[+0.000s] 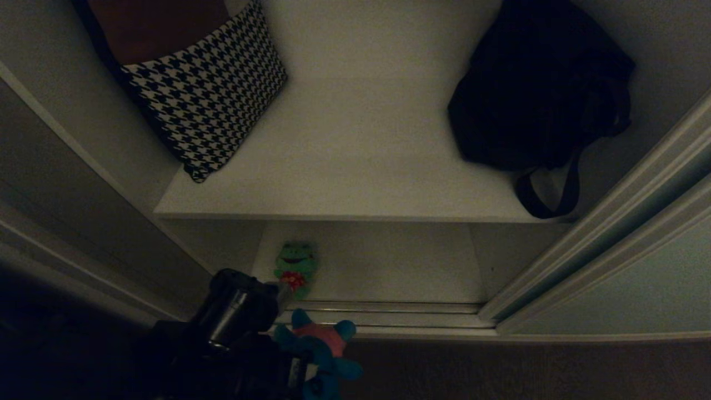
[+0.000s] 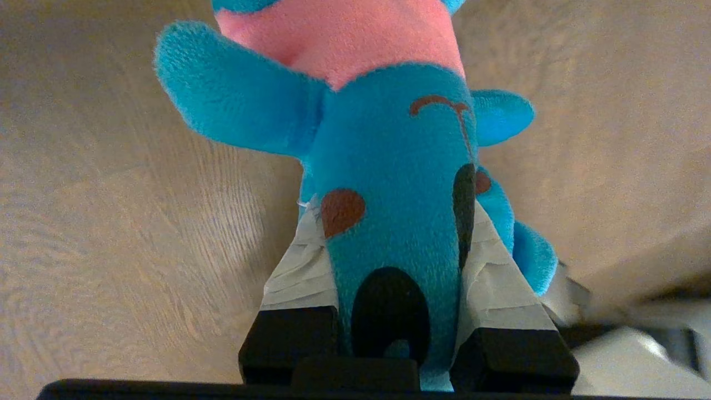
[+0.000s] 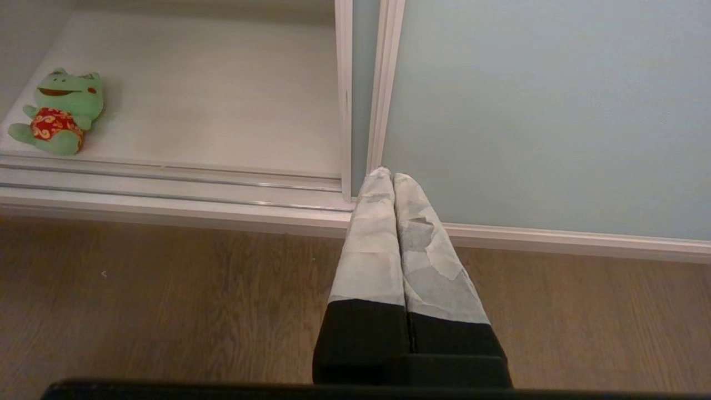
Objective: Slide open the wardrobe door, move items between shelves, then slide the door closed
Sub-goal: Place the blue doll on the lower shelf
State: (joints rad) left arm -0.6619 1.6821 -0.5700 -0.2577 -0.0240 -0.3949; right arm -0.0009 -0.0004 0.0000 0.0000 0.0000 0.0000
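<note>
jaws of my left gripper (image 2: pixel 397 244) clamp the blue plush creature with pink back (image 2: pixel 389 166) above the wooden floor (image 2: pixel 111 222); my right gripper (image 3: pixel 393 180) is closed, empty.

Two small plush toys: one blue creature with a pink back (image 1: pixel 322 347), one green frog with a red patterned belly (image 1: pixel 294 265). Two flat white matte shelves, upper (image 1: pixel 355 166) and lower (image 1: pixel 389 261). One black-and-white houndstooth cushion (image 1: pixel 208 91). One black strapped bag (image 1: pixel 541 89). One pale grey-green sliding door panel (image 3: pixel 544 111).
</note>
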